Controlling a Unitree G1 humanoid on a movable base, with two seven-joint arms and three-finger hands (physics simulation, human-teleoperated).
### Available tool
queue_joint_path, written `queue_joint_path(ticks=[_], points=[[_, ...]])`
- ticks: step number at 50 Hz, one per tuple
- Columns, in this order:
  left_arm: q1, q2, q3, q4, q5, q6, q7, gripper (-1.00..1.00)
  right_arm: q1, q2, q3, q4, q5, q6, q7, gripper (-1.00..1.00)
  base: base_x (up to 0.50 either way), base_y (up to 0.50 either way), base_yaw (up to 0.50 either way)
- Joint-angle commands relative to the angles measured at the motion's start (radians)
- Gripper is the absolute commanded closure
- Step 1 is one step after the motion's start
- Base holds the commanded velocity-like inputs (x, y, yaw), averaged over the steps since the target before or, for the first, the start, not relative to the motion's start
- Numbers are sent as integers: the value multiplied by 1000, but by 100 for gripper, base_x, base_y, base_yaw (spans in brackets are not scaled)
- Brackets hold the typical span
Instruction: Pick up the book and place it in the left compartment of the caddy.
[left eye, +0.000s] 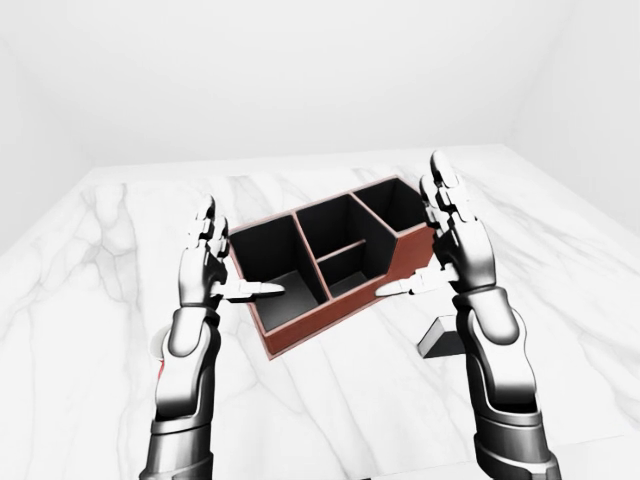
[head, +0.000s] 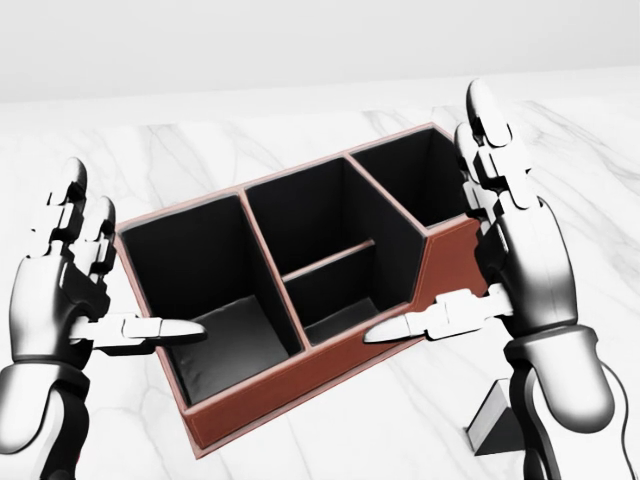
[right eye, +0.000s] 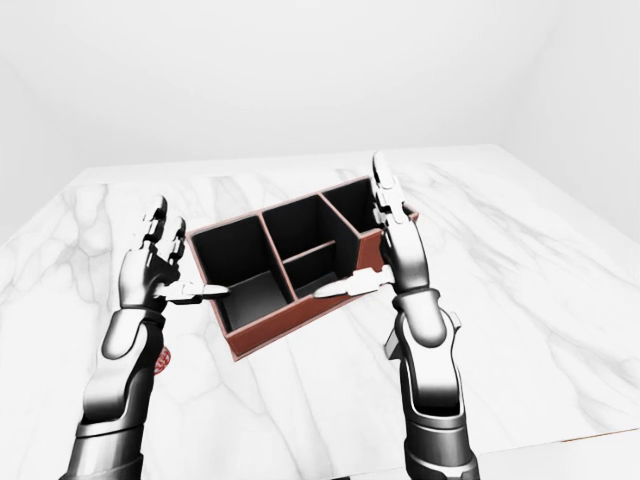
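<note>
Hands up and empty, so nothing of the job is done yet as far as I can judge. The left hand (head: 65, 290) hovers at the caddy's left end with fingers spread wide and thumb pointing in over the rim, gripping nothing. The right hand (head: 510, 255) mirrors it at the right end, fingers equally wide, thumb reaching across the near wall, holding nothing either. Between them sits the caddy (head: 300, 375), reddish-brown with black insides, turned at an angle near the middle of the marble table (left eye: 90, 270). Its left compartment (head: 225, 340) shows only bare floor, no book in it. Is the red patterned thing (right eye: 163, 360) peeking past the left forearm the book? Cannot tell. A grey wedge (head: 490, 425) lies near the right forearm, toward the table's near edge. Pick and place both remain.
</note>
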Motion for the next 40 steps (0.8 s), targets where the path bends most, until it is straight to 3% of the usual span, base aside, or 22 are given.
queue_joint_path(ticks=[1, 11, 15, 18, 28, 40], points=[[6, 4, 8, -1, -14, 0, 0, -100, 15, 1, 3, -32, -1, 0, 22, -100, 0, 0, 0], [6, 10, 22, -17, -30, 0, 1, -100, 17, -67, -53, -84, -35, 0, 146, -100, 0, 0, 0], [-9, 20, 37, 6, -44, 0, 7, -100, 7, -110, -120, -136, -31, 0, 209, -100, 0, 0, 0], [-19, 28, 46, 29, -54, 0, 14, -100, 44, -155, -153, -201, -71, 0, 288, -100, 0, 0, 0], [-31, 38, 44, 74, -50, 0, 26, -100, 113, -186, -215, -301, -260, 0, 508, -100, 0, 0, 0], [-47, 39, 39, 100, -48, -12, 31, -100, 199, -204, -345, -302, -400, 0, 508, -100, 0, 0, 0]])
